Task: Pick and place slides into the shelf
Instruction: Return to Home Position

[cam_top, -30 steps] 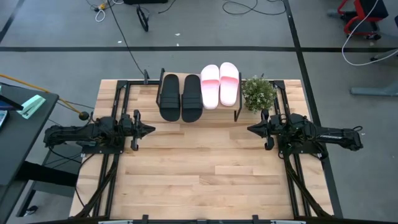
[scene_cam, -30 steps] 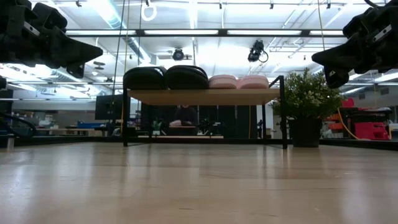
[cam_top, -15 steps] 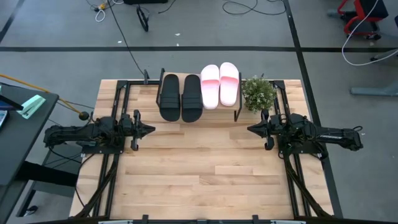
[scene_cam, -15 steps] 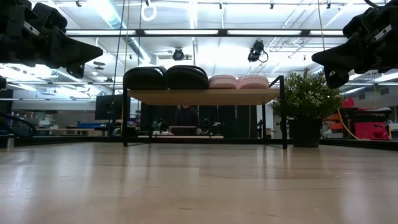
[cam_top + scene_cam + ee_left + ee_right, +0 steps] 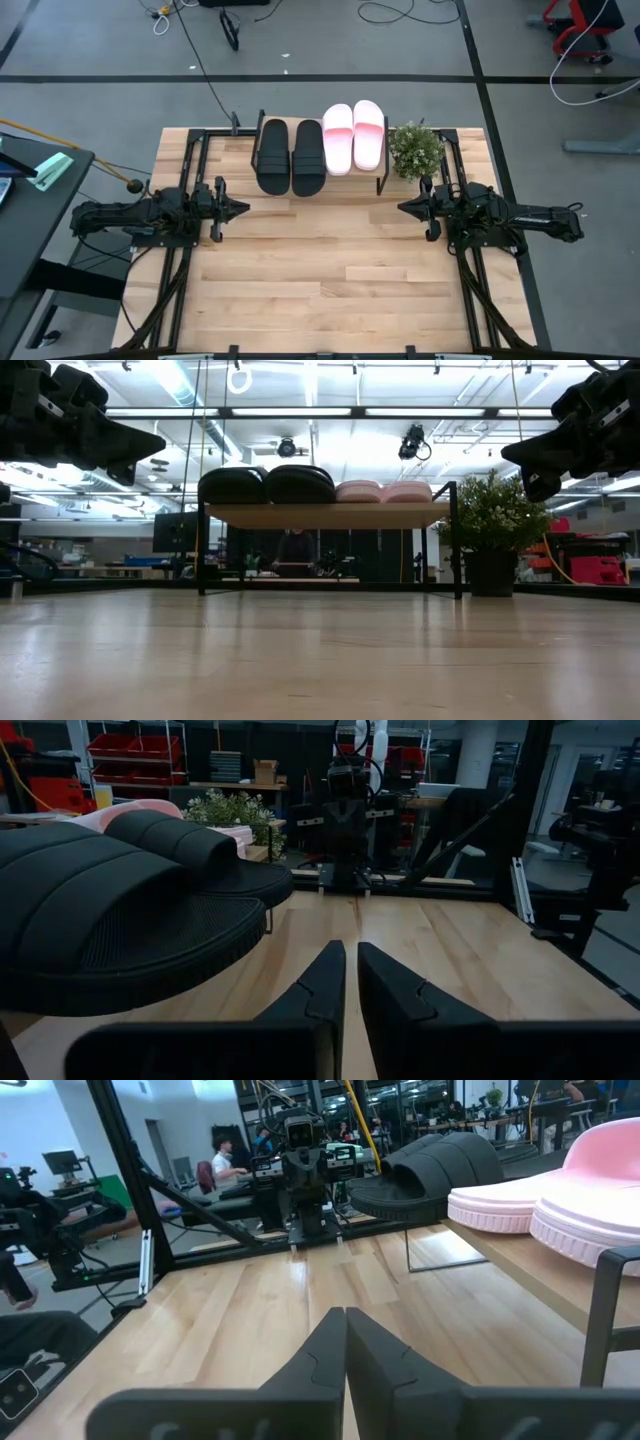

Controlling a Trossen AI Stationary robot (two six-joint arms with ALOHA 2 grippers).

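Neatly lined up, two black slides point(image 5: 290, 157) and two pink slides point(image 5: 353, 135) sit side by side atop the shelf point(image 5: 330, 515) at the far edge of the tabletop point(image 5: 330, 270), with a potted plant point(image 5: 414, 149) just beside the pink pair. Both arms hover well apart at either side of the tabletop, pointing inward. The left pincer point(image 5: 240, 209) is closed to a sliver and the right pincer point(image 5: 403, 208) is fully closed, neither holding anything.

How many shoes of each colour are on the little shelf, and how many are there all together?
Black slides: 2
Pink slides: 2
Total: 4, all side by side on top of the shelf.
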